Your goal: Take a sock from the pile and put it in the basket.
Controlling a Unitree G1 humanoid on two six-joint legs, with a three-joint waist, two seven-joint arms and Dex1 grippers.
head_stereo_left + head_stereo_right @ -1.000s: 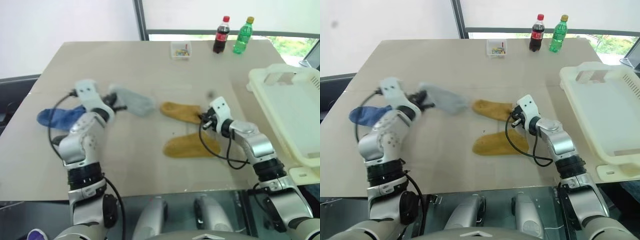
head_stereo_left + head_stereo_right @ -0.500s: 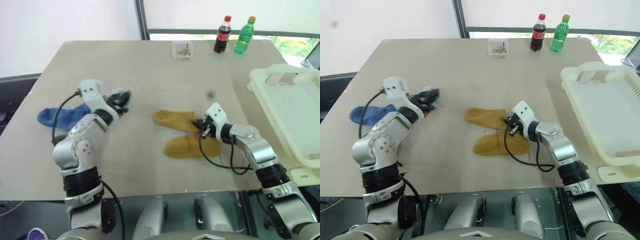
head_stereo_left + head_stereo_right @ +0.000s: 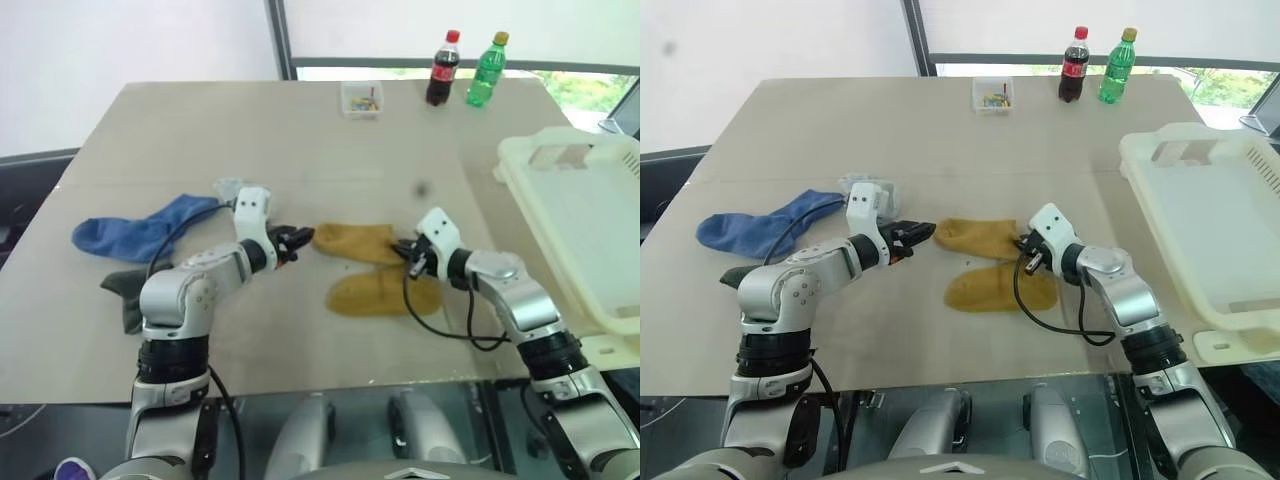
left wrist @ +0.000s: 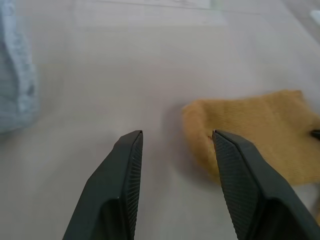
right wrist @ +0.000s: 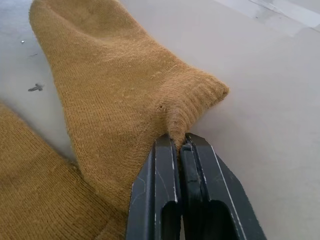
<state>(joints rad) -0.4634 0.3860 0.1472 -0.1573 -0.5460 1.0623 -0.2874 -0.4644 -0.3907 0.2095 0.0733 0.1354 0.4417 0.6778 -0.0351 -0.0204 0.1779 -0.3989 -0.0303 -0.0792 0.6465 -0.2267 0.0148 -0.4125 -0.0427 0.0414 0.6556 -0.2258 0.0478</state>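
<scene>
While the right gripper (image 5: 181, 145) is pinched shut on the cuff of one mustard sock (image 3: 360, 241) left of the basket (image 3: 585, 215), which holds no sock yet, the left gripper (image 4: 175, 137) hovers half-open and empty at its toe, so lifting and carrying remain

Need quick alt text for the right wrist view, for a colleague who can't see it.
The right gripper is shut on the cuff edge of a mustard-yellow sock lying on the beige table. The sock stretches away from the fingertips, and part of a second mustard-yellow sock lies beside it, overlapped by the pinched one.
</scene>
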